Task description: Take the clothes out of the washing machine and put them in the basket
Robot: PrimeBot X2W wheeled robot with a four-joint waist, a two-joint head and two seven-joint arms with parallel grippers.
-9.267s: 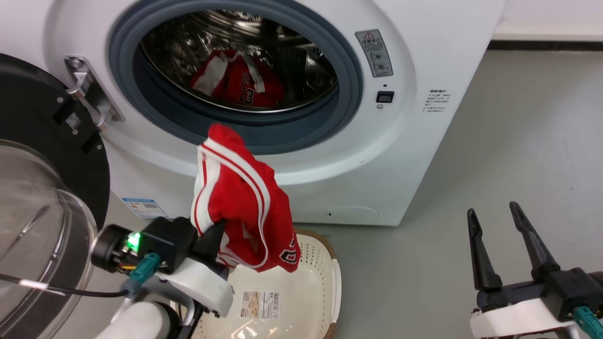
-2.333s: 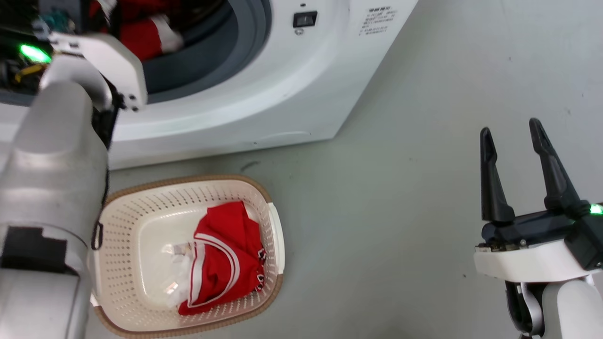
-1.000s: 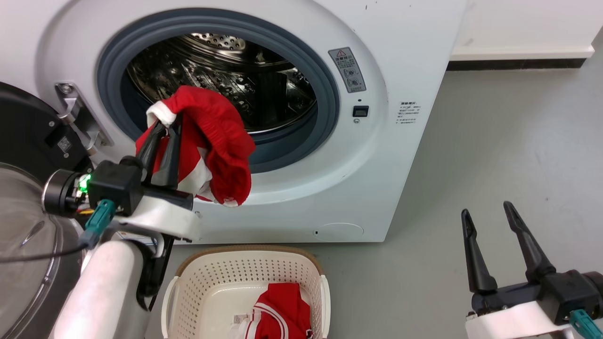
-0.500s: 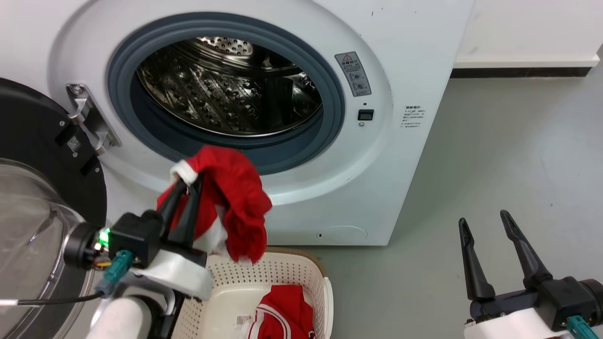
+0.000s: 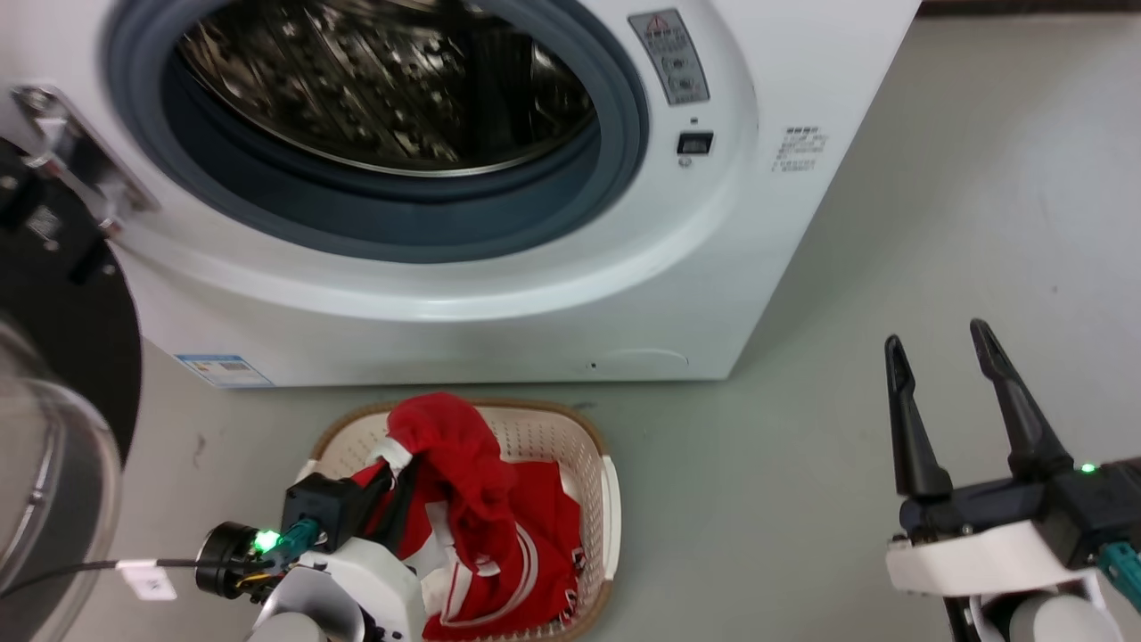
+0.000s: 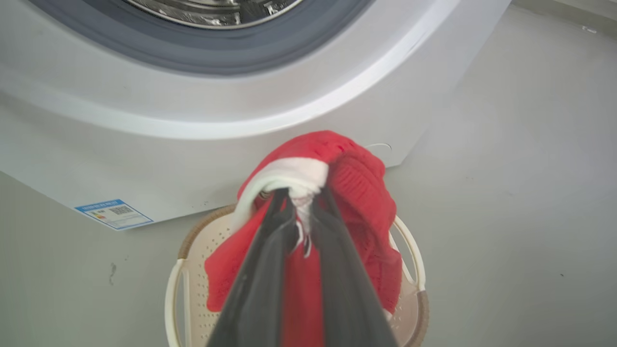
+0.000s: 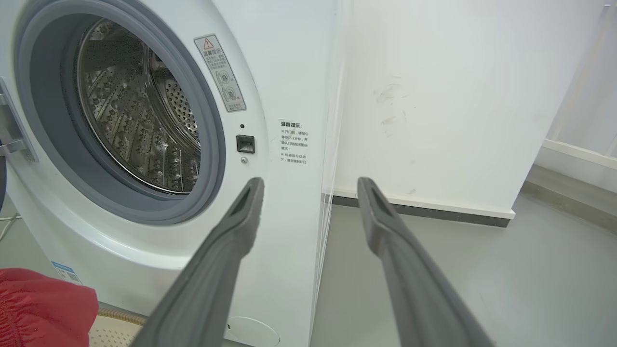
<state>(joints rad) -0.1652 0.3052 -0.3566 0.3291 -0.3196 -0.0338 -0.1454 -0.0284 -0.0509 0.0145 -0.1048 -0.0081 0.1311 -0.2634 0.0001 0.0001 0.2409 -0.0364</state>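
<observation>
Left gripper (image 5: 397,468) had come down from the washer (image 5: 535,303) front to over the basket (image 5: 611,499) since half a second back, still clamped on a red garment (image 5: 459,450). Head view: that piece sagged onto the other clothes (image 5: 544,553) lying in the basket, and the right gripper (image 5: 934,332) hung spread open over the floor (image 5: 802,499), well apart. Left wrist view: fingers (image 6: 262,279) pinched the garment's white hem, basket underneath. Right wrist view: fingers parted, holding nothing, washer ahead.
</observation>
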